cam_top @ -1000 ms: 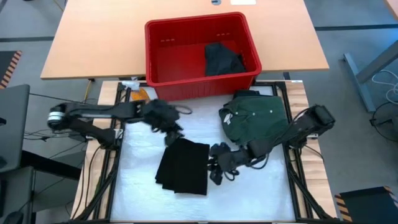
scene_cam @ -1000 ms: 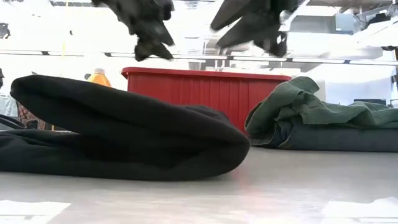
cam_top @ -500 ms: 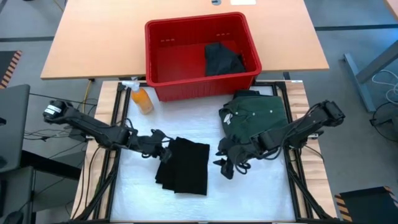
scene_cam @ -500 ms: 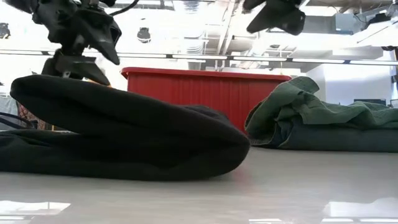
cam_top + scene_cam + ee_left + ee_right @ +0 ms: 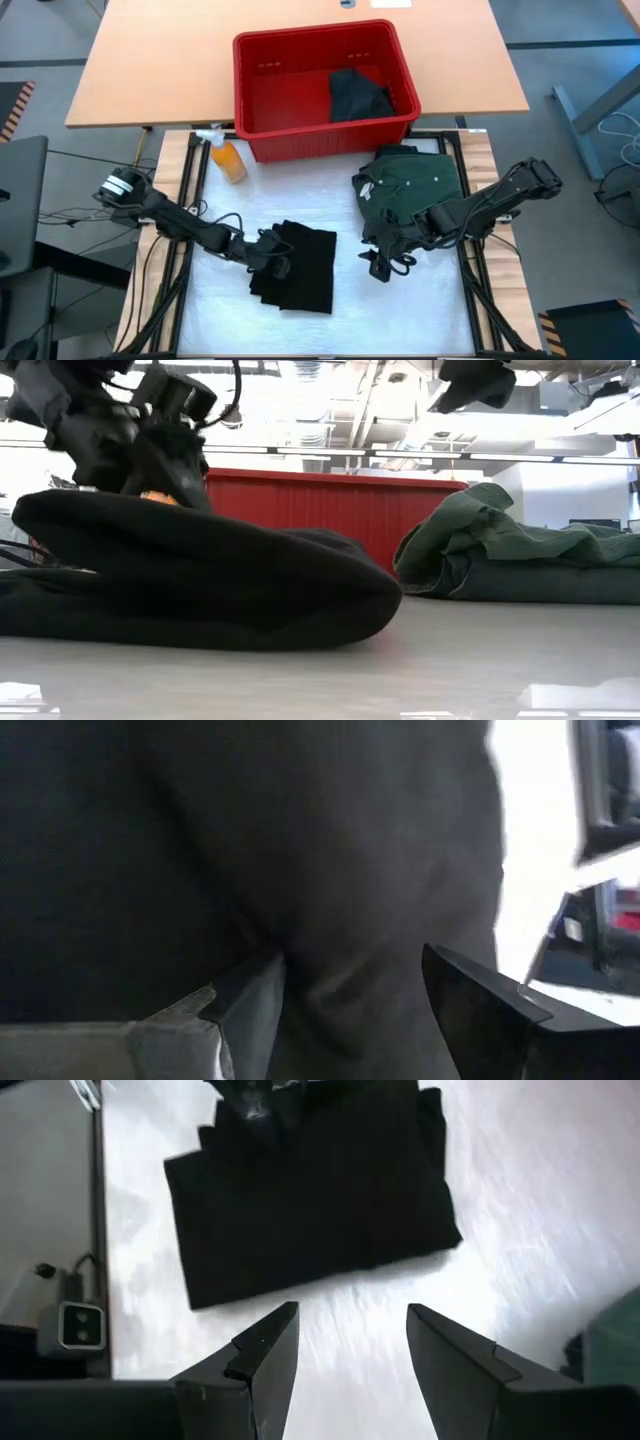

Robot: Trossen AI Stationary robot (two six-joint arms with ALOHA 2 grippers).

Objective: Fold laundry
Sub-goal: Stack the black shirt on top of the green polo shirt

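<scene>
A folded black garment (image 5: 300,268) lies flat on the white mat at mid-table, its folded bulge toward the low camera (image 5: 200,580). My left gripper (image 5: 272,252) stands open at its left edge, low, with black cloth filling the view ahead of its fingers (image 5: 350,965). My right gripper (image 5: 383,265) hangs open and empty above the mat (image 5: 350,1315), between the black garment (image 5: 310,1190) and a folded dark green shirt (image 5: 415,190) at the right. Another dark garment (image 5: 358,95) lies in the red bin (image 5: 290,85). My left gripper comes slanting down from the table's left at the black garment's left edge (image 5: 300,950), with one finger on each side of a bulge of cloth. I cannot tell whether the fingers touch it.
The red bin stands at the mat's far edge, on a wooden table. An orange spray bottle (image 5: 228,160) stands at the far left of the mat. Bare mat (image 5: 400,310) lies near the front edge and right of the black garment.
My left gripper has come down from near the bin toward the table's near edge, rolling over, and now sits at the black garment's left edge. My right gripper has risen and drawn away from that garment toward the green shirt. The black garment has stayed put.
</scene>
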